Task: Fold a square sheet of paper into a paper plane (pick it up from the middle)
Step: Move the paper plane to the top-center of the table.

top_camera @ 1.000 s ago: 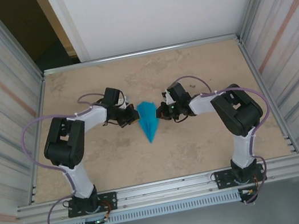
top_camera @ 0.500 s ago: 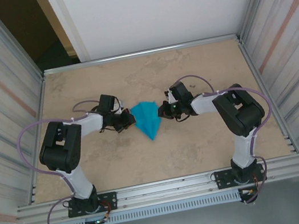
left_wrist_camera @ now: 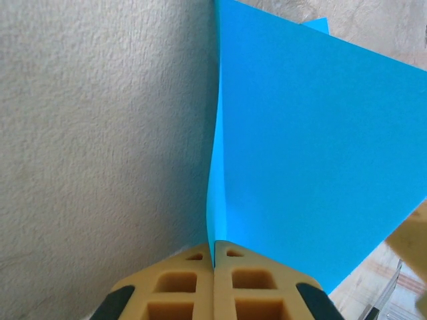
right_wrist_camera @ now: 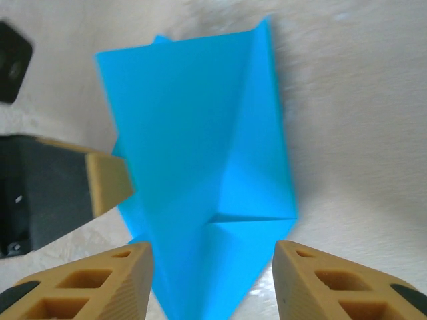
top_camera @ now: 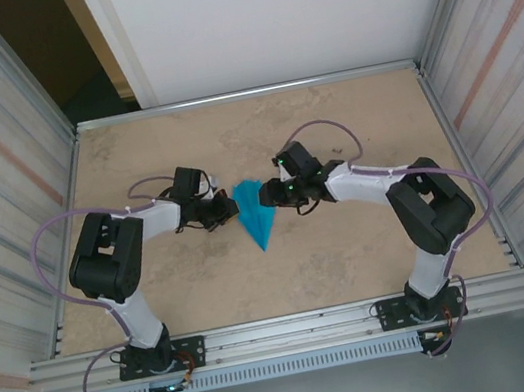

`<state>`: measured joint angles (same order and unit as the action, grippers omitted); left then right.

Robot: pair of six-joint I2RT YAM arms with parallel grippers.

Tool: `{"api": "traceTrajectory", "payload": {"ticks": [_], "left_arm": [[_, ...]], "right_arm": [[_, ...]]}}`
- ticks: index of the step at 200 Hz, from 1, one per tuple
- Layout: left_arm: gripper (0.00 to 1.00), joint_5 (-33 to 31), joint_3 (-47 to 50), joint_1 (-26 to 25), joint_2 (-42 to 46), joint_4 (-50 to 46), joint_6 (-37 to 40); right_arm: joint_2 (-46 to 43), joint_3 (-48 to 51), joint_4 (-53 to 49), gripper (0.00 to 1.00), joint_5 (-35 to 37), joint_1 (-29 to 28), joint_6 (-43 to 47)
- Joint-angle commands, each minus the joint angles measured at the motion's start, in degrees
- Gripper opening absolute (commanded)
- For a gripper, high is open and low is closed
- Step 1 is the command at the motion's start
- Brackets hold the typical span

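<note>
The paper plane (top_camera: 257,214) lies at the middle of the table (top_camera: 353,251), between my two arms, with its sharp tip toward the near edge and its broad end away from me. On the right wrist view I see layered flaps and diagonal creases meeting along a centre line. I judge the nose and body folds done: this is a dart already, not a flat square.

The left gripper (left_wrist_camera: 213,252) is clamped on the plane's left edge. Its pads are pressed together with a thin fold of blue standing between them, and the rest of the paper spreads off to one side. The right gripper (right_wrist_camera: 212,257) has its jaws apart, one finger to each side of the paper's nearest corner, gripping nothing that I can see.

By my reading little is left: perhaps evening the wings and sharpening the centre crease, then letting go with the left. I can't tell whether the two wings match.
</note>
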<state>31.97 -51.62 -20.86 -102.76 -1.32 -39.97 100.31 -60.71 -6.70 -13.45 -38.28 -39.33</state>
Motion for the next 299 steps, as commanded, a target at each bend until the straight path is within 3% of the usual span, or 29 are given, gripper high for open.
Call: {"api": "traceTrajectory", "payload": {"ticks": [1, 40, 121, 194, 241, 299], "left_arm": [[0.02, 0.90, 0.90, -0.04, 1.26, 0.27, -0.49], [0.02, 1.39, 0.94, -0.05, 1.83, 0.21, -0.60], [0.03, 3.01, 0.29, -0.04, 2.81, -0.43, -0.75], [0.05, 2.84, 0.25, -0.05, 2.98, -1.05, -0.64], [0.08, 2.52, 0.11, -0.01, 3.13, -1.83, -0.37], [0.19, 1.99, -0.05, 0.45, 4.52, -2.97, -0.27]], "right_arm": [[0.76, -2.13, -7.69, 0.55, 6.58, -4.14, 2.20], [3.50, -5.33, -10.70, 0.60, 10.38, -8.89, 2.02], [9.38, -11.28, -12.22, 0.58, 10.01, -11.38, 2.68], [11.63, -13.61, -15.57, 0.47, 14.45, -12.10, 0.97], [11.37, -13.38, -15.71, 0.32, 15.93, -12.00, -0.23], [12.63, -14.25, -16.36, 0.29, 15.52, -12.01, -2.12]]}}
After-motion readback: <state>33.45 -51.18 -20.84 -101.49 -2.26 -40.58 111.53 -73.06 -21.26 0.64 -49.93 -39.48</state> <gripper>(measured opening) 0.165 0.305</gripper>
